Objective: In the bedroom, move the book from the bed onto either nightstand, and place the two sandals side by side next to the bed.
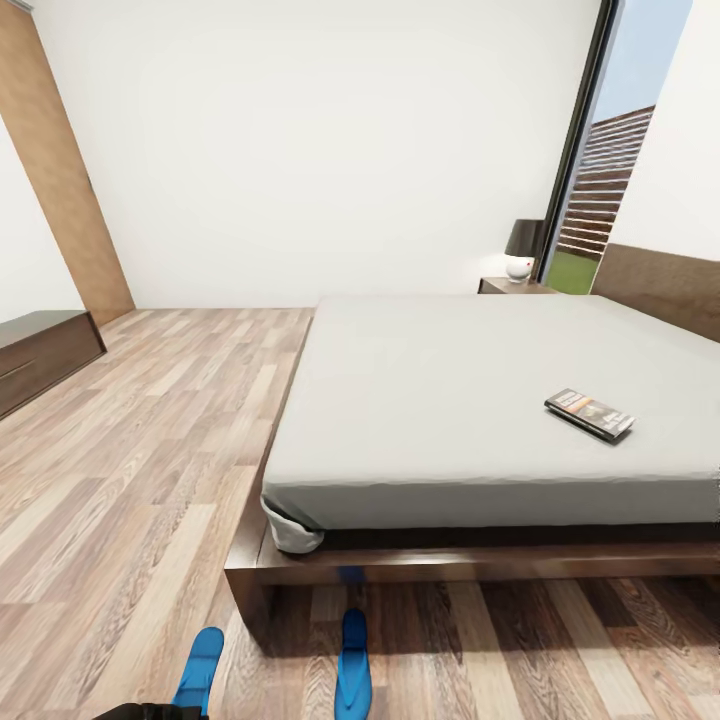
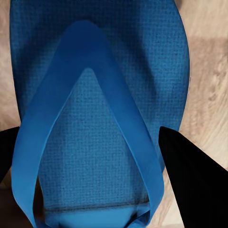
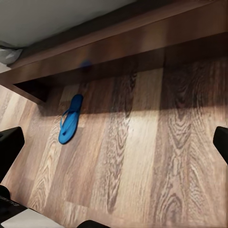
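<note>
Fingers of your left gripper stood spread apart, one dark tip on each side of a blue sandal, hovering right above it; whether they touched it you could not have judged from so close. That wrist view gave you the sole's fine dimpled texture and the smooth V-shaped strap, here blue like the sole. The head view gave none of that, only the same sandal as a slim blue shape on the wood-plank floor, off the bed's corner.

Your right gripper was open too, its black tips wide at the edges of the frame with bare floor between them. Beyond them lay the second sandal, flat on the planks just beside the dark brown frame of the bed. The head camera showed that sandal pointing at the frame, well apart from the first.

Two sandals, then, and one book, thin and dark with an orange band, lying flat on the pale grey mattress toward the headboard. One nightstand stood at the bed's far side, carrying a dark-shaded lamp. A long low brown cabinet sat against the left wall.
</note>
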{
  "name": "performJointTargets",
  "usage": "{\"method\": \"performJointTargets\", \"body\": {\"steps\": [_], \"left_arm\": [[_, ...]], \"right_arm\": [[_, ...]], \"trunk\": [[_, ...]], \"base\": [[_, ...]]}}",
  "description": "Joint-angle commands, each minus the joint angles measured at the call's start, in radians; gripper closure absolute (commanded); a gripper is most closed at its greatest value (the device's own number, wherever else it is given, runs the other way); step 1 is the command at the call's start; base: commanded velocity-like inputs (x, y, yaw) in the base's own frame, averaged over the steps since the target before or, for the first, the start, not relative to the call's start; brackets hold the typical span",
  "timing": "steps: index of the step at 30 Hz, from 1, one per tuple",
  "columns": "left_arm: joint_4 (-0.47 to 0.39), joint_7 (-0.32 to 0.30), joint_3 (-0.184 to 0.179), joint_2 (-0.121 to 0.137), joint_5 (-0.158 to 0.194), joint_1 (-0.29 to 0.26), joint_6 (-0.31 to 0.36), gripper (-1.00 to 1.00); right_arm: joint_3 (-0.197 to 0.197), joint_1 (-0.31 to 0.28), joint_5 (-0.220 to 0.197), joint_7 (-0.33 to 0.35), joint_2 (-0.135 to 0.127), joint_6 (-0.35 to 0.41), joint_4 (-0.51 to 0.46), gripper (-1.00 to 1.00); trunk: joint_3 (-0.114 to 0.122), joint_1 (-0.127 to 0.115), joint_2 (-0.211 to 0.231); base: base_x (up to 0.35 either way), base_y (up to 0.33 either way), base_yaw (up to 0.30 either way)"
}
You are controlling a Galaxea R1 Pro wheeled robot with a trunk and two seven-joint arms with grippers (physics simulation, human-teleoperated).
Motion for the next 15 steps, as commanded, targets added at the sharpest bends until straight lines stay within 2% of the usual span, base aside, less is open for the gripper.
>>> {"method": "performJointTargets", "body": {"steps": [1, 15], "left_arm": [[-0.001, 0.001, 0.005, 0.000, -0.009, 0.000, -0.004, 1.00], [-0.001, 0.001, 0.005, 0.000, -0.010, 0.000, -0.004, 1.00]], "right_arm": [[-0.004, -0.001, 0.006, 0.006, 0.000, 0.011, 0.000, -1.00], [-0.004, -0.001, 0.006, 0.006, 0.000, 0.011, 0.000, -1.00]], "trunk": [[-0.001, 0.000, 0.000], [-0.001, 0.000, 0.000]], "base": [[0.000, -0.059, 0.000], [0.000, -0.011, 0.000]]}}
